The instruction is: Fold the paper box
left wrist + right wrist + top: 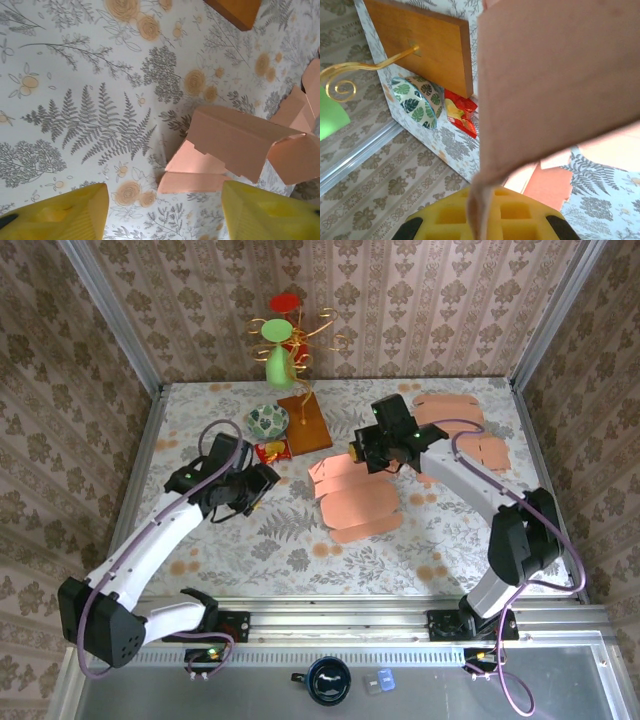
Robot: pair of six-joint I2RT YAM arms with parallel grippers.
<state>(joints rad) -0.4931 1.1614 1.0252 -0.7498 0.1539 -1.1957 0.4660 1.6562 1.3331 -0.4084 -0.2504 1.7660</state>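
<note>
Left gripper (258, 487): jaws parted, nothing held between the yellow fingers (65, 215). The paper box (358, 502) is noted just to its right, apart from it. One box counted: salmon-pink card, matte, thin, flaps partly raised. Right gripper (362, 455): clamped on the box's far flap, the card edge pinched at the yellow pads (520, 215). Two flat pink blanks (447, 408) are seen beyond it, rightward.

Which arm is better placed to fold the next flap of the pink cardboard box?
Left, probably. The right gripper is shut on a panel of the pink cardboard box, so it is occupied. The left gripper hovers open beside the box, with loose flaps just ahead of it.
</note>
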